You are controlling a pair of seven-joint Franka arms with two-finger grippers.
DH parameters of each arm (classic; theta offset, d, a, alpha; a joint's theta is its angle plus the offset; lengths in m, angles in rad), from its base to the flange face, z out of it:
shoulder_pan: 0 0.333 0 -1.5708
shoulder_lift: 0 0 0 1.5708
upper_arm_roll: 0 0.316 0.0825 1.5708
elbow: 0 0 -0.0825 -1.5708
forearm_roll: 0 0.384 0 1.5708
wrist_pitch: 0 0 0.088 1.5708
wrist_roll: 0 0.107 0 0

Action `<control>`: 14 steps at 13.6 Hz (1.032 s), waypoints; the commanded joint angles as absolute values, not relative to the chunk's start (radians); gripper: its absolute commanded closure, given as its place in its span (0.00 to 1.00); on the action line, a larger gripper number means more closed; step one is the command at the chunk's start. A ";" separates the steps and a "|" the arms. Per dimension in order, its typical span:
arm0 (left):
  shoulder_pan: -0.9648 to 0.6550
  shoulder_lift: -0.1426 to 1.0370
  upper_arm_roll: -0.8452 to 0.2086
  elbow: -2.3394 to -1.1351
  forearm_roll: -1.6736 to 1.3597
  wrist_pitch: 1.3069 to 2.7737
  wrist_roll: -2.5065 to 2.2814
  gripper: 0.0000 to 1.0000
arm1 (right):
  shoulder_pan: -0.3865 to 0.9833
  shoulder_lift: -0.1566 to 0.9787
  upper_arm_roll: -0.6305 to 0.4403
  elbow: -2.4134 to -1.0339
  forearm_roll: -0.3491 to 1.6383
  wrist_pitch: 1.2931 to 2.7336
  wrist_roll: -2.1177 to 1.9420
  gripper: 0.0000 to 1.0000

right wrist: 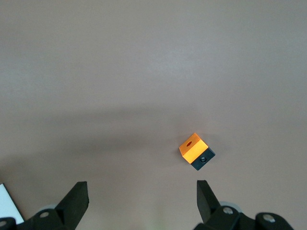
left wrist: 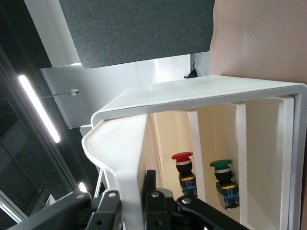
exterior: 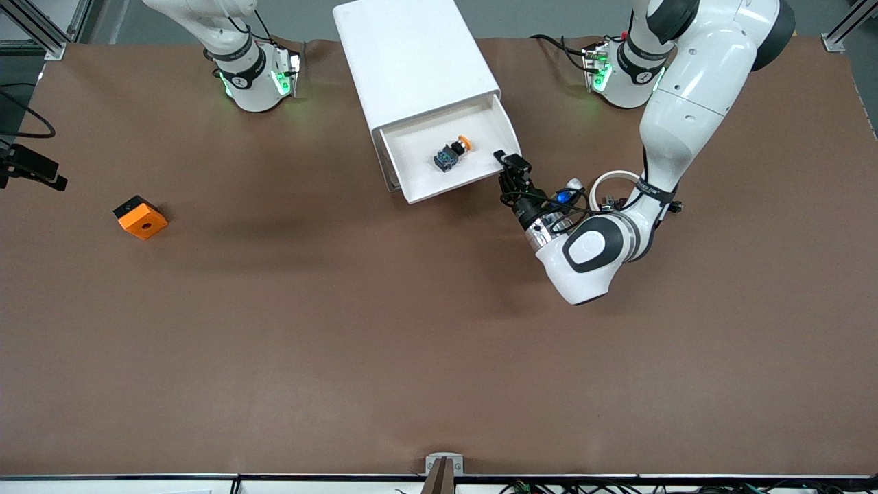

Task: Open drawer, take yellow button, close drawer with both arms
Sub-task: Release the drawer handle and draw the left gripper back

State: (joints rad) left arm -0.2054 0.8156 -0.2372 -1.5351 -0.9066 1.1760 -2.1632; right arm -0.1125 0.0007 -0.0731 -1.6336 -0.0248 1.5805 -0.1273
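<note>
An orange cube (exterior: 140,217) with a black side and a hole sits alone on the brown table (exterior: 343,329), toward the right arm's end. The right arm (exterior: 233,48) is moving high over its end of the table, hardly reaching into the front view; its wrist camera looks down on the same cube (right wrist: 196,152), and the right gripper (right wrist: 141,203) hangs with its two black fingers (right wrist: 76,199) spread wide apart — holding nothing.

At the middle of the table stands a white cabinet (exterior: 411,55) with its drawer (exterior: 473,180) pulled out toward the front camera. Inside the drawer, on its white floor, lies the button (exterior: 453,152) on its side — round orange cap, black body, bluish base — clear of the drawer's walls.

The left arm (exterior: 686,103) bends down from its base and reaches in level to the drawer's front corner at its own end of the table. The left gripper (exterior: 506,163) is clenched tight on the drawer's front wall there. Its wrist view shows the black fingers (left wrist: 153,203) pinching the drawer's white lip (left wrist: 120,158), with the cabinet's inside (left wrist: 268,163) visible past it. Two more push-buttons lie on their sides in there, one red-capped (left wrist: 183,168) and, on the shelf below, one green-capped (left wrist: 223,176).
</note>
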 commanded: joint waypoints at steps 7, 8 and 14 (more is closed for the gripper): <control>-0.186 0.811 -0.224 -1.378 -0.804 1.169 -1.932 0.00 | -0.123 0.115 -0.068 -1.571 -0.071 1.582 -0.071 0.00; -0.180 0.808 -0.224 -1.364 -0.790 1.169 -1.857 0.00 | -0.120 0.115 -0.063 -1.571 -0.069 1.577 -0.017 0.00; -0.126 0.788 -0.224 -1.310 -0.684 1.210 -1.291 0.00 | -0.057 0.077 -0.058 -1.589 0.082 1.528 0.271 0.00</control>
